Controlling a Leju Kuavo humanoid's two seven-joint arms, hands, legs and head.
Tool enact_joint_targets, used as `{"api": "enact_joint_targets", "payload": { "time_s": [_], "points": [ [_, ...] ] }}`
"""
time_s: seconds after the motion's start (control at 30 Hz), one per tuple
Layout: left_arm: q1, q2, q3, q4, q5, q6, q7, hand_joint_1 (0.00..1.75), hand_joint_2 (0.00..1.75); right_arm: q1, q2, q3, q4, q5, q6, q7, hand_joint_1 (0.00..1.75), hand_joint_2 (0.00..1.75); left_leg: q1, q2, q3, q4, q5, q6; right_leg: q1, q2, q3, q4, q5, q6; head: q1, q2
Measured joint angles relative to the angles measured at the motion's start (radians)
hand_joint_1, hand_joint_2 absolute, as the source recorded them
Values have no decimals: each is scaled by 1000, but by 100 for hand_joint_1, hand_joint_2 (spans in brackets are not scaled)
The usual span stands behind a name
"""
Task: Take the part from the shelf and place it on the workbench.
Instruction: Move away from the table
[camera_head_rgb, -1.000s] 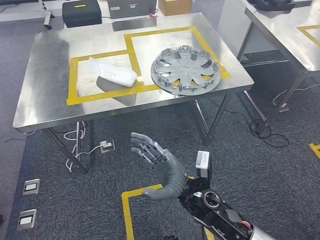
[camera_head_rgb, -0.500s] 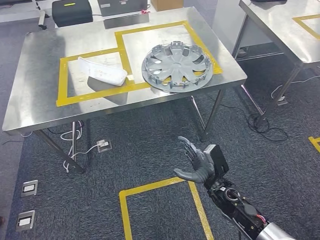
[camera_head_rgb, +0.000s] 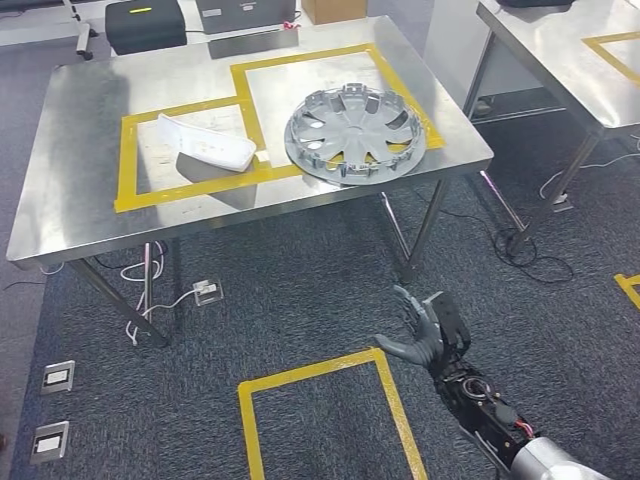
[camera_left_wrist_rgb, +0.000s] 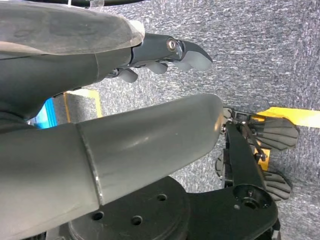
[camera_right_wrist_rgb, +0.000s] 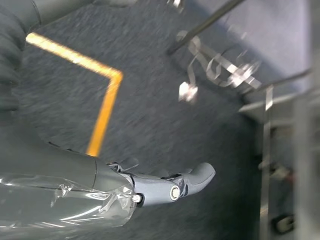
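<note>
**Hubcap flat on the workbench, our right hand low and holding nothing**

We take the steel workbench (camera_head_rgb: 75, 200) as our landmark. The silver hubcap (camera_head_rgb: 353, 132), the part in question, lies flat on its top towards the right end, resting across the yellow tape outline (camera_head_rgb: 249, 95) there, its near rim just inside the bench's front edge. A white moulded piece (camera_head_rgb: 204, 144) lies on the bench left of the hubcap, inside the left taped rectangle, apart from it. Bare steel runs wide along the bench's left end and in a narrower strip along the front edge.

Our right hand (camera_head_rgb: 423, 328) hangs well below the bench top, out in front of its right front leg, over the grey carpet (camera_head_rgb: 302, 300). Its fingers are spread apart and nothing lies in them; the right wrist view shows the thumb (camera_right_wrist_rgb: 188, 181) reaching over bare carpet. Open carpet lies between the hand and the bench legs. A yellow floor marking (camera_head_rgb: 317, 375) sits just left of the hand.

Our left hand (camera_left_wrist_rgb: 177, 52) shows in its wrist view as fingers and thumb over carpet; we cannot tell whether it is spread or curled
</note>
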Motion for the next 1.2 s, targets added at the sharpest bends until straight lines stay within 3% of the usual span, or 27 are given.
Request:
{"api": "enact_joint_targets", "payload": {
  "time_s": [0.1, 0.23, 0.5, 0.9, 1.2],
  "points": [
    [0, 0, 3, 0, 0, 0, 0, 0, 0, -6, 0, -7, 59, -3, -1, -5, 0, 175, 0, 0, 0, 0, 0, 0, -2, 0, 0, 0, 0, 0, 1, 0],
    [0, -1, 6, 0, -2, 0, 0, 0, 0, -26, 0, -29, 258, -24, -13, 19, 0, 175, -2, -1, 0, 1, 0, 1, -6, 0, 0, -1, 0, 1, 1, 0],
    [1, -1, 6, 0, -3, 0, 0, 0, 0, -31, 0, -50, 420, -47, -22, 51, 0, 175, -3, -1, 0, 1, -1, 1, -6, -1, 0, -1, 0, 1, 1, 0],
    [1, -1, 6, 0, -6, 0, 0, 0, 0, 7, 6, -76, 587, -66, -57, 186, 0, 175, -3, -1, 0, 0, -1, 1, -6, -1, 0, -1, 0, 1, 1, 0],
    [1, -2, 6, 0, -8, 0, 0, 0, 0, 60, 46, -74, 654, -65, -68, 277, 0, 175, -3, -1, 0, 0, -1, 1, -6, -1, 0, -1, 0, 1, 0, 0]
  ]
}}
